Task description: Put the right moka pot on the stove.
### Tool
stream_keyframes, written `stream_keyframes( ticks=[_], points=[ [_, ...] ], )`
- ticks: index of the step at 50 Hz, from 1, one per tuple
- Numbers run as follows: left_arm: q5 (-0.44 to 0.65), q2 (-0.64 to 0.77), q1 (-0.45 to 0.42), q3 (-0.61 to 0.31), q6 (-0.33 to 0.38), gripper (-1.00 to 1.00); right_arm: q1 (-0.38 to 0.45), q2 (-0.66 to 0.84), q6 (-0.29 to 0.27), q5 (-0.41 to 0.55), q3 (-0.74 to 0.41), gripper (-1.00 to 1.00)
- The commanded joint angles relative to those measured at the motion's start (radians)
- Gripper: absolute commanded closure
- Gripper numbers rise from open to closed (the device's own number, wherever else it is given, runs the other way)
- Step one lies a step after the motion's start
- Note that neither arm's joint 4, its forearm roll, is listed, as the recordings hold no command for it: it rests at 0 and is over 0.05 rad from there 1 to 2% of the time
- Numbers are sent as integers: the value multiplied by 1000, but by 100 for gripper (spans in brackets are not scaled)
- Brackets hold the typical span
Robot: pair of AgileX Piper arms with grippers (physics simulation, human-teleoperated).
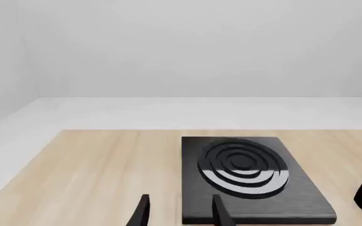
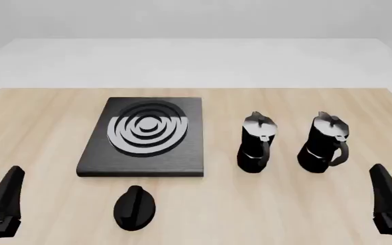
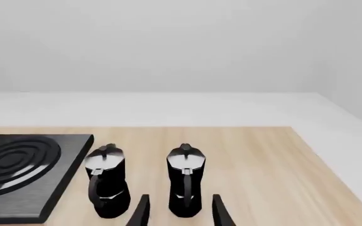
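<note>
the right moka pot stands upright on the light wood counter, toward the right side in the front view, its silvery-grey lid on top and its handle facing the near edge. just beside it to the left stands a second, near-identical moka pot, also upright; the 2 pots are close but not touching. further left lies the stove, a flat dark-grey slab flat on the counter, with silver-and-black burner rings on its far half. nothing sits on the stove. near its front edge, apart from it, a small black oval knob rests on the counter.

the left gripper is low at the near left corner of the front view, well apart from the stove. in the left wrist view its 2 fingers stand apart with nothing between them, pointing toward the stove's near edge.

the right gripper is at the near right corner, near the right moka pot but not touching it. in the right wrist view its fingers are spread apart and bare, with the right moka pot standing beyond the gap, a little toward one finger, and the other pot off to the side next to the stove's corner.
</note>
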Motion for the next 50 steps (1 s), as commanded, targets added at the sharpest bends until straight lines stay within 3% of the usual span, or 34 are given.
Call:
stream_keyframes(
  ticks=[1,4,5,8,17,28,29,32,33,35,41,42,44,50],
  points=[
    [-1,5,0,-3,0,-100,24,-26,27,-22,14,-100],
    [-1,5,0,-3,0,-100,25,-23,25,-16,2,-100],
    [-1,5,0,-3,0,-100,17,-23,71,-8,-10,-100],
    [-1,5,0,-3,0,-100,20,-25,31,16,-37,-100],
    [-1,5,0,-3,0,-100,-24,2,68,74,-104,-100],
    [-1,5,0,-3,0,-100,-63,204,52,-30,-132,-100],
    [-1,5,0,-3,0,-100,-77,251,14,-51,-136,-100],
    [-1,5,0,-3,0,-100,-66,314,-21,-68,-144,-100],
    [-1,5,0,-3,0,-100,-62,454,-31,-192,-145,-100],
    [-1,5,0,-3,0,-100,-66,541,-33,-266,-139,-100],
    [-1,5,0,-3,0,-100,-60,583,-57,-261,-166,-100],
    [-1,5,0,-3,0,-100,-52,597,-84,-253,-173,-100],
    [-1,5,0,-3,0,-100,-56,595,-45,-230,-185,-100],
    [-1,5,0,-3,0,-100,-40,656,-66,-278,-153,-100]
  ],
)
